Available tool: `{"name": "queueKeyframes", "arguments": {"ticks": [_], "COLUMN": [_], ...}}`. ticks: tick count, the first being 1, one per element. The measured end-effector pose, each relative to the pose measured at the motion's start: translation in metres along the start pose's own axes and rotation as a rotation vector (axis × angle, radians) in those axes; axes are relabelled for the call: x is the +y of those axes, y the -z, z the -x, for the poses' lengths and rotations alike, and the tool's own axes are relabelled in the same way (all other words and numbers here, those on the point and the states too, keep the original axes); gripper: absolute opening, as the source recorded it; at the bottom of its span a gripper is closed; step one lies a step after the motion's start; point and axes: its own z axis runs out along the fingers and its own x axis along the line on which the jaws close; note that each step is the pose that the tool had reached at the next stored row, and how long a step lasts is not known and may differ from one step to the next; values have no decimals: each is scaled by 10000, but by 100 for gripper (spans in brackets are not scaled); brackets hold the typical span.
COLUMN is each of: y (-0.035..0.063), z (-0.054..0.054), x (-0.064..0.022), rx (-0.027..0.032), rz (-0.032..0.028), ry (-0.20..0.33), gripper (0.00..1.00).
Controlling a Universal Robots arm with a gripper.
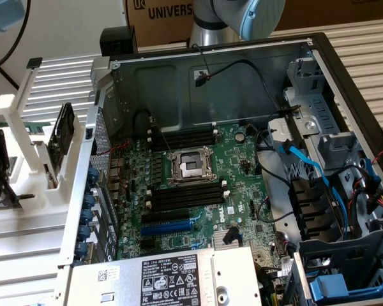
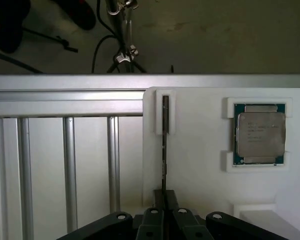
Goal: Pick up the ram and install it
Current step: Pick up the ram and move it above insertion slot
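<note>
We list, ext. view: open PC case (image 1: 242,70); green mobo (image 1: 236,175) inside w/ CPU socket (image 1: 190,167) mid-board, black DIMM slots (image 1: 185,194) above & below it, blue expansion slot (image 1: 169,224) nearer the PSU (image 1: 115,280). Blue SATA cables (image 1: 306,162) at ext. view's right. Cardboard box (image 1: 159,19) behind case. Wrist view: we note a CPU (image 2: 260,134) seated in white fixture (image 2: 200,165), beside alu. slats (image 2: 65,165).

Lit evenly from overhead in the exterior view, with mild glare off the metal case wall (image 1: 172,80) and deep shade inside the drive cage (image 1: 345,255). Brighter through the wrist view, nearly washing out the white holder (image 2: 200,165), leaving the ram (image 2: 164,150) a dark line and the floor (image 2: 215,35) dim.
</note>
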Motion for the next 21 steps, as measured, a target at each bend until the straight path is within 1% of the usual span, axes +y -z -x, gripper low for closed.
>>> {"name": "queueKeyframes", "arguments": {"ticks": [2,4,5,11,17,21], "y": [0,37,97,281,492,613], "z": [0,1,5,16,46,53], "x": [0,7,8,15,32,48], "rx": [0,0,4,30,124,177], "rz": [0,-2,-1,-3,-4,-6], "ry": [0,1,1,0,5,7], "gripper": [13,13,13,13,13,13]}}
